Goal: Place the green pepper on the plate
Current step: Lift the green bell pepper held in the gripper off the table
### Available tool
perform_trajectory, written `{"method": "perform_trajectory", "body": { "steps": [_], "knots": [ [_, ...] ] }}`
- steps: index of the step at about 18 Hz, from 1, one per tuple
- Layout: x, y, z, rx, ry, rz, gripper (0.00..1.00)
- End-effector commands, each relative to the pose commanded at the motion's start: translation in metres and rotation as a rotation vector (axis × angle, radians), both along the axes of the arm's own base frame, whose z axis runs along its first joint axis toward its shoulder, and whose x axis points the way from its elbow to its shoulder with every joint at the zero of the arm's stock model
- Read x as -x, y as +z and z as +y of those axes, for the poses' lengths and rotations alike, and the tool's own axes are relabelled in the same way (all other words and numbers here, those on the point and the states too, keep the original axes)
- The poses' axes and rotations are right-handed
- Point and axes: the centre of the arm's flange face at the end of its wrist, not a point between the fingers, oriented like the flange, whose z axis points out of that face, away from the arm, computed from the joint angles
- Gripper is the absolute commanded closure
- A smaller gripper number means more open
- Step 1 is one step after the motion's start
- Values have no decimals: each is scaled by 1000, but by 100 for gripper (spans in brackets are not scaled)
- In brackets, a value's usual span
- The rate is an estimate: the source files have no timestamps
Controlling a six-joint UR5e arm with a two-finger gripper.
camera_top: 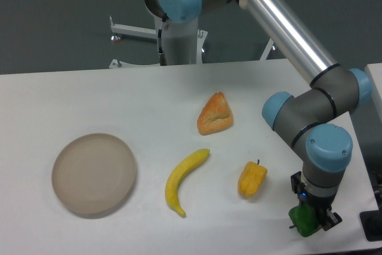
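Note:
The green pepper (303, 221) is small, glossy and dark green, held in the air above the front right of the table near its edge. My gripper (311, 218) is straight above it, with its fingers down around the pepper; the wrist hides how tightly they close. The round beige plate (94, 174) lies flat at the front left of the table, far from the gripper, with nothing on it.
A yellow-orange pepper (252, 179) lies just left of the gripper. A banana (183, 180) lies in the middle front. An orange-brown pastry (215, 114) sits behind it. The arm (292, 34) reaches in from the back. A dark object (373, 225) sits at the right edge.

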Motion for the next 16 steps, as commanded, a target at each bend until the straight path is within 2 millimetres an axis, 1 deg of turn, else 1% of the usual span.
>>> {"method": "perform_trajectory", "body": {
  "steps": [6, 10, 11, 13, 14, 15, 16],
  "knots": [
    [-2, 2, -2, 0, 14, -8, 55],
    [-12, 5, 1, 1, 32, -25, 55],
    [-15, 5, 1, 7, 39, -36, 55],
    [-23, 16, -3, -1, 64, -61, 55],
    [-30, 23, -4, -12, 72, -77, 55],
    [-43, 26, -1, -19, 79, -93, 55],
    [-52, 31, -1, -27, 90, -106, 55]
  ]
}}
